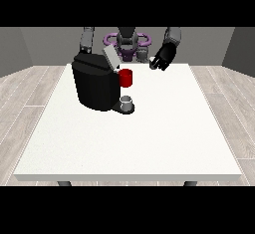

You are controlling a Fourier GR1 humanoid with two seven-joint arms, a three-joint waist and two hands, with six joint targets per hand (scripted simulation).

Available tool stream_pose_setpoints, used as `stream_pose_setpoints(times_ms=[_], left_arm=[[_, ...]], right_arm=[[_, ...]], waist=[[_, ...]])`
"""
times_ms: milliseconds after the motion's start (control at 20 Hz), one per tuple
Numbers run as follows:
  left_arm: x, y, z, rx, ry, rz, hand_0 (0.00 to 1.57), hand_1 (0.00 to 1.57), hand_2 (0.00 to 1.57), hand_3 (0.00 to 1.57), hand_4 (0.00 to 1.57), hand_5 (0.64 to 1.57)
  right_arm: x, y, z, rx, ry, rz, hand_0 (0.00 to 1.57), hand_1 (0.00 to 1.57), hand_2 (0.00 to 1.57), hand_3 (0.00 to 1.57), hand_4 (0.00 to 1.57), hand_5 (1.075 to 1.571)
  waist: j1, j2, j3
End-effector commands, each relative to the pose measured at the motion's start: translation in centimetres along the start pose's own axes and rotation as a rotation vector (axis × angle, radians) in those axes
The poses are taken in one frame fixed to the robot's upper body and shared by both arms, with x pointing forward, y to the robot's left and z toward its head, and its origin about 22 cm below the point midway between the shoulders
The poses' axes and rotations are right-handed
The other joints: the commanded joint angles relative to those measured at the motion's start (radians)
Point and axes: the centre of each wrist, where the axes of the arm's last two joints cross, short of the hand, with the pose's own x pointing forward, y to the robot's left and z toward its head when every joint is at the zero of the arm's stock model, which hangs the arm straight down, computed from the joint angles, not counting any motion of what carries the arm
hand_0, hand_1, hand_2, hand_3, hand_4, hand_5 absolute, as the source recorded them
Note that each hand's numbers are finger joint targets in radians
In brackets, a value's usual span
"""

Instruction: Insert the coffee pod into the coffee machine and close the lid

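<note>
- Front view: the black coffee machine (pixel 94 86) stood on the white worktop (pixel 149 143), towards the far edge and to the view's left of centre. Its grey lid (pixel 110 57) was tilted up and open, which I judge left the pod chamber free for loading.
- A red thing at the machine (pixel 126 77) sat at the machine's right flank, just below the raised lid.
- A small grey thing (pixel 127 101) rested on the machine's dark base plate, below the red thing. It might have been the coffee pod or a cup; I could not tell which, so the pod's place was not plain here.
- The hand at the view's right (pixel 163 58) hung above the worktop's far edge, to the right of the machine and apart from it. Its fingers looked loosely curled, with a small white-grey thing seen in them, though they were too small to be sure.
- The hand at the view's left was hidden behind the machine; only its arm (pixel 87 40) showed above the machine's top, so the state of its fingers could not be told.
- Room for moving: to the right of the machine and in front of it lay a wide stretch of worktop. The tight spot, in my judgement, was beside the lid and the red thing.
</note>
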Motion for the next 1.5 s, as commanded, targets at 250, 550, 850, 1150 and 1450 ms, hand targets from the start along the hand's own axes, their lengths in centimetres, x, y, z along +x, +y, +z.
stream_pose_setpoints(times_ms=[250, 550, 850, 1150, 1450], left_arm=[[1.7, 8.3, 0.2, 0.094, 0.009, -0.001, 1.34, 1.34, 1.37, 1.35, 0.56, 1.571], [3.4, 11.1, 0.0, 0.085, -0.004, 0.118, 1.23, 1.23, 1.26, 1.27, 0.5, 1.571], [6.0, 15.4, 0.4, 0.196, -0.006, 0.048, 1.17, 1.17, 1.25, 1.27, 0.48, 1.571], [6.2, 17.1, 0.7, 0.266, 0.018, 0.059, 1.22, 1.22, 1.28, 1.23, 0.48, 1.571], [7.4, 17.6, 0.5, 0.279, -0.01, 0.01, 1.2, 1.2, 1.29, 1.25, 0.49, 1.571]], right_arm=[[1.5, 2.5, 0.9, 0.124, -0.059, 0.006, 0.0, 0.0, 0.0, 0.0, 0.0, 1.571], [2.9, 0.5, -0.2, 0.084, -0.117, -0.037, 0.0, 0.0, 0.0, 0.0, 0.0, 1.571], [6.1, 1.5, -1.1, 0.066, -0.21, -0.073, 0.0, 0.0, 0.0, 0.0, 0.0, 1.571], [9.0, 1.7, -1.4, 0.061, -0.267, -0.029, 0.0, 0.0, 0.0, 0.0, 0.0, 1.571], [10.1, -0.7, -2.6, 0.028, -0.3, -0.048, 0.0, 0.0, 0.0, 0.0, 0.0, 1.571]], waist=[[-0.122, 0.007, -0.0005], [-0.124, -0.017, -0.0004], [-0.181, 0.093, -0.0003], [-0.225, 0.149, -0.0005], [-0.223, 0.2, -0.0002]])
